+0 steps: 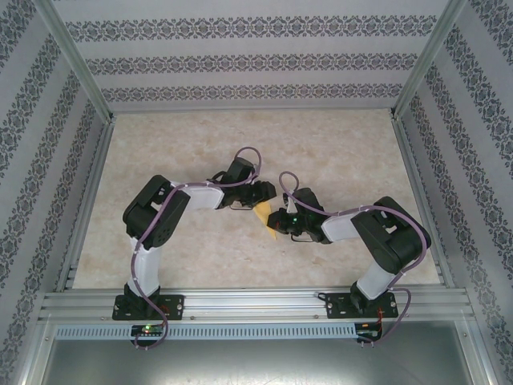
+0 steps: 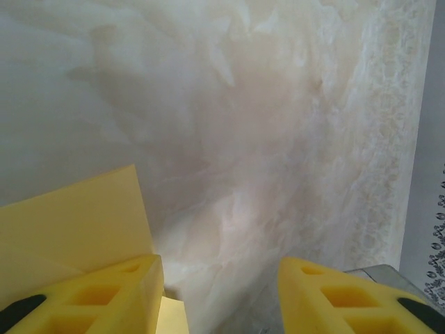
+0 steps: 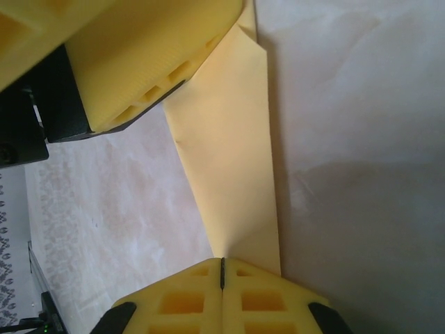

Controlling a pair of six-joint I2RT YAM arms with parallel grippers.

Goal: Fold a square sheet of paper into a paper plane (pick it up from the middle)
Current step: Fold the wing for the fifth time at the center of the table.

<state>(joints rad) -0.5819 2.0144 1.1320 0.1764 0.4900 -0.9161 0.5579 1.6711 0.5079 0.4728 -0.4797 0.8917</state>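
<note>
only one folded yellow paper (image 3: 233,160), pinched by the right jaws.

— What colours do you see on the robot?
— The left arm (image 1: 152,216) and the right arm (image 1: 389,237) are black with white links; purple cables (image 1: 249,150) run along them.
— And the fingers (image 2: 97,296)?
— Yellow blocks with square hollows.

The table (image 1: 321,144) has a pale, marbled beige top, with an aluminium rail (image 1: 256,303) along its near edge. Past the rail's middle is a folded yellow sheet of paper (image 1: 263,215); whether it touches the table is unclear.
</note>
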